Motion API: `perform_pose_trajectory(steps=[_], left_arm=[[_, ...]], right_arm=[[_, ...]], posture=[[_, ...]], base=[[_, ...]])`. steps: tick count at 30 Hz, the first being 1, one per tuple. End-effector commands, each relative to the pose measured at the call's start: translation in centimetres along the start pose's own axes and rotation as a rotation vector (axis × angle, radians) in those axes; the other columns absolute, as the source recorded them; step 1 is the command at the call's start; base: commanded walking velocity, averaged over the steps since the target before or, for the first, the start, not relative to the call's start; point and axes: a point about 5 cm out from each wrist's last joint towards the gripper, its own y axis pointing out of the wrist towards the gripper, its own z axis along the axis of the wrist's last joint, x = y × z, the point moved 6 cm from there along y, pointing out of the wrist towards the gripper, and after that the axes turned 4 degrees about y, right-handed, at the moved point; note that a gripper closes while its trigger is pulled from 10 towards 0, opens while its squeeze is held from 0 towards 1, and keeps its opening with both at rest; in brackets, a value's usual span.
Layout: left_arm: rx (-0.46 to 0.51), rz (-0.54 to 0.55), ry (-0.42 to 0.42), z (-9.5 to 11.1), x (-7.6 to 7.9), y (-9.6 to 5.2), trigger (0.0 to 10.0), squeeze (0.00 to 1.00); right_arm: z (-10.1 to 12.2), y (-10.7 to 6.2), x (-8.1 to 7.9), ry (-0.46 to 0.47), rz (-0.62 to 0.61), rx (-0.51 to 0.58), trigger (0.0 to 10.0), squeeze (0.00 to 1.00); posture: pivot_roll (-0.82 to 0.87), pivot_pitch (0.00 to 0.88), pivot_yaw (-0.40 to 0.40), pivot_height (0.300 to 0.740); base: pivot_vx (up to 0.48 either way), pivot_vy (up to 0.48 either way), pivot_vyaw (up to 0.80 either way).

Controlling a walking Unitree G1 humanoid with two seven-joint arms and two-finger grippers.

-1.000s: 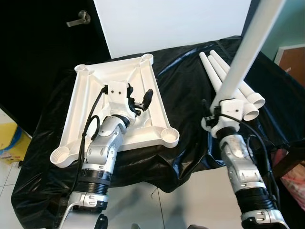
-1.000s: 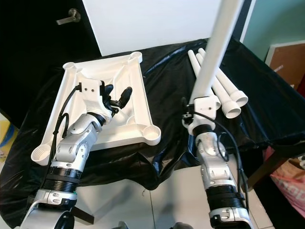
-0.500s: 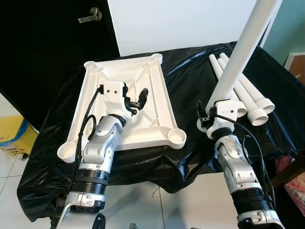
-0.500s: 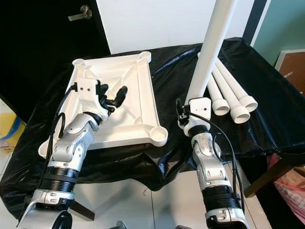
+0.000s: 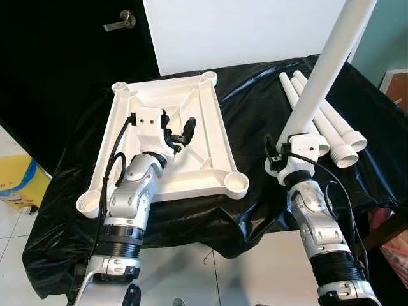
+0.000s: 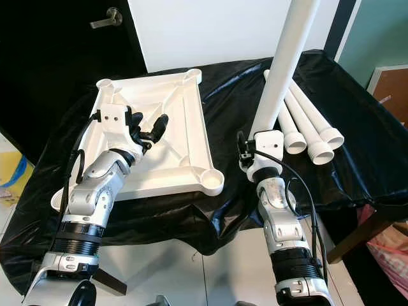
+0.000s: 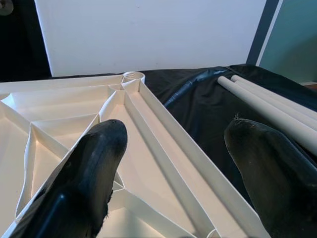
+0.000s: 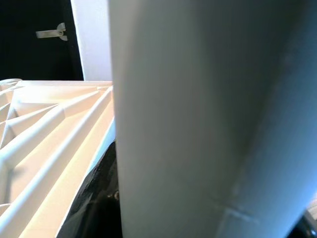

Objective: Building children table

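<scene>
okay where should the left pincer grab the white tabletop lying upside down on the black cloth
Grip the raised right side rail of the tabletop, midway between its two corner sockets. That rail stands up as a thin wall and lies just beside the open left pincer. Come from above, one finger inside the rail and one outside; the sockets look too wide.

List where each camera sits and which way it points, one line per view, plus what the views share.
Left eye view: on the head, looking down at the upturned white tabletop on black sheeting; both silver arms show.
Right eye view: the same scene from the stereo pair's other eye.
Left wrist view: along the open left gripper, over the tabletop toward the three lying legs.
Right wrist view: pressed close to the raised leg in the right gripper.
Shared: tabletop and legs.
</scene>
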Motion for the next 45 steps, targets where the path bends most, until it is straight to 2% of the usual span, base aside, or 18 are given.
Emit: perform_pose_trajectory(steps=[1, 7, 18, 26, 30, 31, 33, 34, 36, 37, 41, 43, 45], left_arm=[[-0.012, -0.016, -0.003, 0.0, -0.1, 0.1, 10.0, 0.00], [-0.011, -0.020, -0.004, 0.0, 0.0, 0.2, 10.0, 0.00], [-0.003, -0.026, 0.010, 0.2, 0.2, 0.2, 10.0, 0.00], [-0.012, -0.065, 0.025, 0.0, 0.9, 0.3, 10.0, 0.00], [-0.077, -0.241, 0.109, -1.3, 3.5, -0.4, 10.0, 0.00], [-0.077, -0.241, 0.109, -1.3, 3.5, -0.4, 10.0, 0.00], [-0.127, -0.337, 0.143, -2.5, 4.6, -1.2, 10.0, 0.00], [-0.127, -0.337, 0.143, -2.5, 4.6, -1.2, 10.0, 0.00], [-0.172, -0.434, 0.215, -3.8, 5.6, -2.1, 10.0, 0.00], [-0.172, -0.434, 0.215, -3.8, 5.6, -2.1, 10.0, 0.00], [-0.238, -0.560, 0.295, -5.7, 6.9, -3.7, 10.0, 0.00], [-0.238, -0.560, 0.295, -5.7, 6.9, -3.7, 10.0, 0.00], [-0.258, -0.615, 0.295, -6.3, 7.9, -4.5, 10.0, 0.00]], right_arm=[[0.5, 0.3, -0.1, 0.001, -0.002, 0.020, 10.0, 0.00], [0.5, 0.3, 0.0, 0.000, -0.004, 0.020, 10.0, 0.00], [0.6, 0.4, 0.0, -0.001, -0.007, 0.022, 10.0, 0.00], [0.6, 0.3, 0.1, -0.005, -0.013, 0.024, 10.0, 0.00], [0.4, 0.2, 0.5, -0.015, -0.037, 0.014, 10.0, 0.00], [0.4, 0.2, 0.5, -0.015, -0.037, 0.014, 10.0, 0.00], [0.5, 0.2, 0.3, 0.001, -0.029, 0.010, 10.0, 0.00], [0.5, 0.2, 0.3, 0.001, -0.029, 0.010, 10.0, 0.00], [0.5, 0.2, 0.0, 0.012, -0.019, 0.001, 10.0, 0.00], [0.5, 0.2, 0.0, 0.012, -0.019, 0.001, 10.0, 0.00], [0.2, 0.2, -0.9, -0.016, 0.035, -0.003, 10.0, 0.00], [0.2, 0.2, -0.9, -0.016, 0.035, -0.003, 10.0, 0.00], [-0.4, 0.0, -2.2, -0.026, 0.114, -0.020, 10.0, 0.00]], posture=[[-0.11, 0.000, 0.066, 0.740], [-0.11, 0.000, 0.066, 0.740], [-0.12, 0.000, 0.069, 0.740], [-0.12, 0.000, 0.072, 0.740], [-0.12, 0.000, 0.074, 0.740], [-0.12, 0.000, 0.074, 0.740], [-0.12, 0.000, 0.073, 0.740], [-0.12, 0.000, 0.073, 0.740], [-0.12, 0.000, 0.071, 0.740], [-0.12, 0.000, 0.071, 0.740], [-0.13, 0.000, 0.069, 0.740], [-0.13, 0.000, 0.069, 0.740], [-0.13, 0.000, 0.064, 0.740]], base=[[0.000, 0.371, 0.00], [0.000, 0.364, 0.00], [0.000, 0.000, 0.00], [0.000, 0.000, 0.00], [0.000, 0.000, 0.00], [0.000, 0.000, 0.00], [0.000, 0.000, 0.00], [0.000, 0.000, 0.00], [0.000, 0.000, 0.00], [0.000, 0.000, 0.00], [0.000, 0.000, 0.00], [0.000, 0.000, 0.00], [0.000, 0.000, 0.00]])
